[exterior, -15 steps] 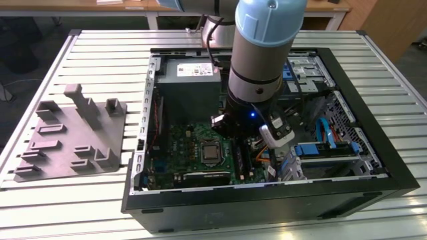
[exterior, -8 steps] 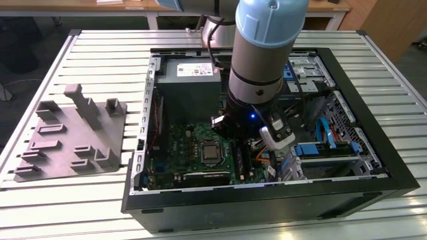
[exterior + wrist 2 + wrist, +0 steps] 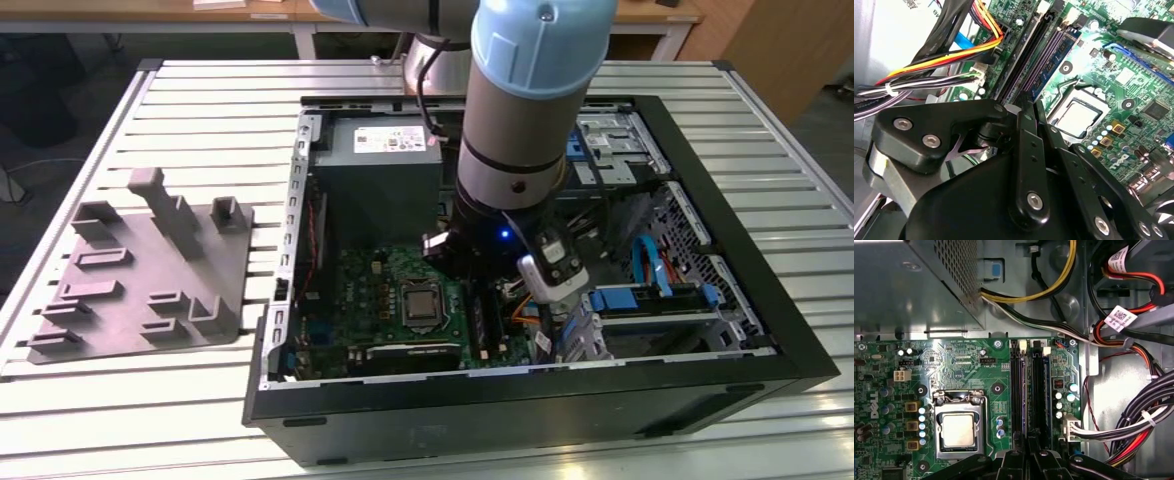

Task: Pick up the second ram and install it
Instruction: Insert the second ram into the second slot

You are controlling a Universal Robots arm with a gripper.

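Grey arm (image 3: 514, 110) plunges upright into black case (image 3: 747, 330).

The second ram (image 3: 1054, 60) is a thin, narrow stick standing on edge in one of the motherboard's long memory slots (image 3: 1015, 390), running parallel to them. In the second wrist view its flat face shows blue-green, with a row of dark chips along it. In the first wrist view it (image 3: 1027, 390) appears edge-on as a slim bluish strip between two black slots. In the exterior view's terms the slot bank lies at about three o'clock from the processor socket (image 3: 422, 303). Whether it is fully seated cannot be told.
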